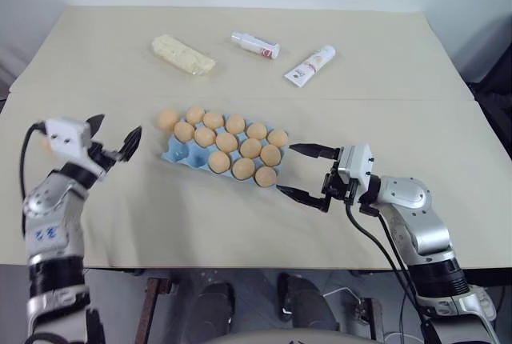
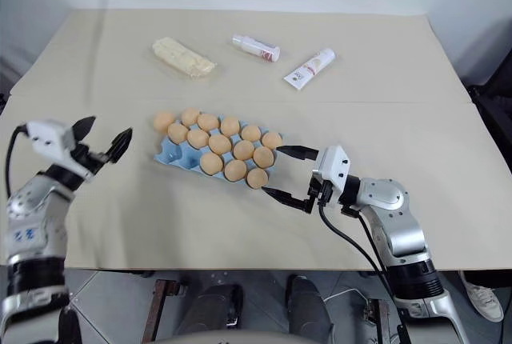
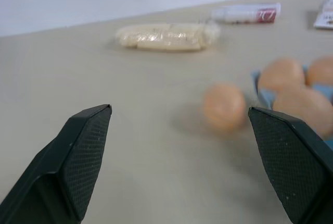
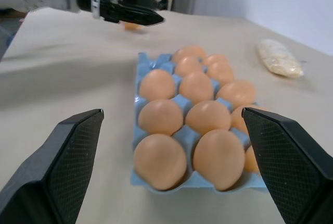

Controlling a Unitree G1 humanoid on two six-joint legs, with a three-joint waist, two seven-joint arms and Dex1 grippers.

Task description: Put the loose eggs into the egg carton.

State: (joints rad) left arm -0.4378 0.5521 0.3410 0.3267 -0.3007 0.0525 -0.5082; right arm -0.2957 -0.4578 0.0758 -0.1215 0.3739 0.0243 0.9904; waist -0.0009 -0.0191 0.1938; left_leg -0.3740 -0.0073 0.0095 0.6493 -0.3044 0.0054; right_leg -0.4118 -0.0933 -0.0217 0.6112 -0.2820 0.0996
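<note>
Now, head view: the egg carton [image 1: 180, 152] sits mid-frame, nearly full, one loose egg [image 1: 167, 120] on the table touching its upper-left corner. At left, the left gripper [image 1: 112, 138] hangs wide and empty; right of the carton, the right gripper [image 1: 306, 172] gapes wide too. Left wrist view: that egg [image 3: 224, 107] lies beyond its spread fingers. Right wrist view: the carton [image 4: 156, 67] lies between its fingers.
</note>
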